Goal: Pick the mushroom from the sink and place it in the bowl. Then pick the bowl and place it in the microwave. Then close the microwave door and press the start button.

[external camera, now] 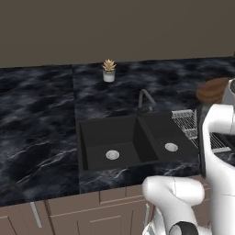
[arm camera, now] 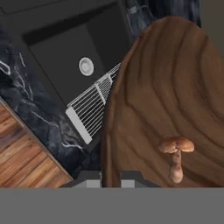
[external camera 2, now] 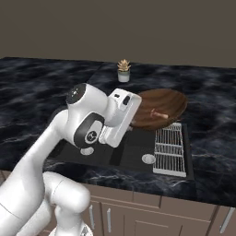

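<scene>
The dark brown wooden bowl (arm camera: 175, 87) takes up the right of the hand view, and its rim runs down between my gripper's (arm camera: 111, 180) two fingertips, which are shut on it. The small tan mushroom (arm camera: 176, 151) lies inside the bowl near the fingers. In the right base view the bowl (external camera 2: 161, 106) sits beyond my hand, over the back right corner of the black sink (external camera 2: 133, 150), with the mushroom (external camera 2: 160, 114) in it. The left base view catches the bowl (external camera: 213, 89) at its right edge, beyond the sink (external camera: 133, 137). The microwave and its door are out of view.
A wire drying rack (external camera 2: 170, 147) lies on the right of the sink, below the bowl. A dark curved faucet (external camera: 144, 98) rises behind the basins, and a small potted plant (external camera: 109, 70) stands at the back of the black marble counter (external camera: 36, 114). Wooden cabinet fronts run below.
</scene>
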### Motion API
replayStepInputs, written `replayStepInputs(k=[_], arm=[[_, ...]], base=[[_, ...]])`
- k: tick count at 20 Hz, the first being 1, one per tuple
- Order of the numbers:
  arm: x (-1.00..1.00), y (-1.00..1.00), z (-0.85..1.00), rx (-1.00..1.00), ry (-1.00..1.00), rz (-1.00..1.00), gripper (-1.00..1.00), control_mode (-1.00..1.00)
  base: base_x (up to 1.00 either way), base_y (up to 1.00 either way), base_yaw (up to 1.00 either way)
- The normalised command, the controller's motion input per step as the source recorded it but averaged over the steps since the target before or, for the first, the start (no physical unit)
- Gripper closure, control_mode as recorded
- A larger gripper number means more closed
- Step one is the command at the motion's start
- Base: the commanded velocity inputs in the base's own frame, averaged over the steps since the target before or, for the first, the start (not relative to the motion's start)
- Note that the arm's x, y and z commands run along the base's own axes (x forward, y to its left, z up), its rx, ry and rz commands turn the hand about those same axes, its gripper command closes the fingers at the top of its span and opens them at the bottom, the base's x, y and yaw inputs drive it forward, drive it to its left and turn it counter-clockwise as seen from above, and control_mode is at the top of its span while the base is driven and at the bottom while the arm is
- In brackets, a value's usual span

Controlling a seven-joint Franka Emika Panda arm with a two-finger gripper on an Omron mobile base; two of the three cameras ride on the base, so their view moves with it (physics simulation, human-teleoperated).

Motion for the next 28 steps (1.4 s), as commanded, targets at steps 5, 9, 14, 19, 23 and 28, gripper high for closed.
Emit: replayStepInputs(k=[5,9,14,19,23,28], arm=[[-0.17,1.0,0.96,0.0,0.2,0.18,1.0,-1.0],[-0.11,1.0,0.25,0.0,0.01,0.2,1.0,-1.0],[-0.01,0.98,0.01,0.0,0.0,0.24,1.0,-1.0],[-0.02,0.68,0.0,0.01,-0.03,0.24,1.0,-1.0],[0.0,0.26,0.22,0.15,0.0,0.24,1.0,-1.0],[0.0,0.09,0.1,0.21,0.0,0.13,1.0,-1.0]], base=[[0.0,0.0,0.0],[0.0,0.0,0.0],[0.0,0.0,0.0],[0.0,0.0,0.0],[0.0,0.0,0.0],[0.0,0.0,0.0]])
